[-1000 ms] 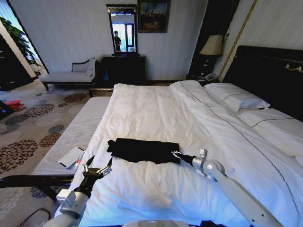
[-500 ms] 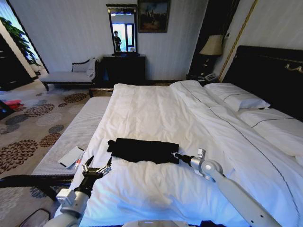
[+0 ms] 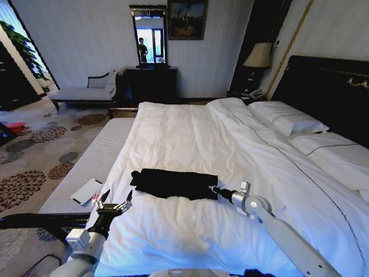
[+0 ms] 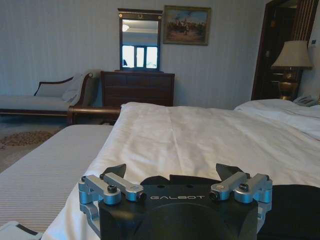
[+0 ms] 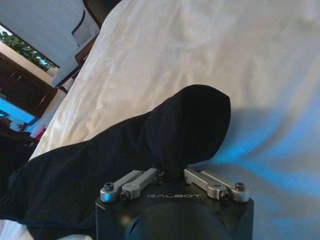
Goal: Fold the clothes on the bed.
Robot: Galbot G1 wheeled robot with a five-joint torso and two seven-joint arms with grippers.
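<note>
the black cotton t-shirt (image 3: 173, 183) lies folded into a long flat band across the near part of the bed (image 3: 190, 144), a large double w/ white duvet, white pillows (image 3: 288, 120) at abt 2 o'clock and a tall dark headboard (image 3: 323, 86) behind them. in the head view the shirt sits just below the middle, long side running 9 to 3 o'clock. one end of it bulges up as a dark hump in the right wrist view (image 5: 190, 125), cloth running down between the fingers there.

right gripper (image 3: 214, 188) is at the shirt's 3 o'clock end, arm coming in from abt 5 o'clock. its fingers are drawn together, pinching the shirt's edge; in the right wrist view the silver linkages (image 5: 135, 182) angle in toward the cloth.

left gripper (image 3: 113, 202) hangs near the bed's edge at abt 8 o'clock from the shirt, apart from it, not touching. fingers spread wide, nothing between them; the left wrist view shows the same, w/ black fingertips (image 4: 114, 170) well apart and the shirt's dark band (image 4: 295, 210) just past them.

beside the bed at 9 o'clock runs a pale striped bench (image 3: 92, 164) w/ a flat white card-like item (image 3: 87, 190) on it; can't tell what it is. farther out: patterned floral carpet (image 3: 34, 156), a pale chaise (image 3: 83, 92), a dark wooden dresser (image 3: 151, 83) w/ mirror (image 3: 149, 37) at 12 o'clock, a framed painting (image 3: 186, 19), and a bedside lamp (image 3: 258, 56) at abt 1 o'clock.
</note>
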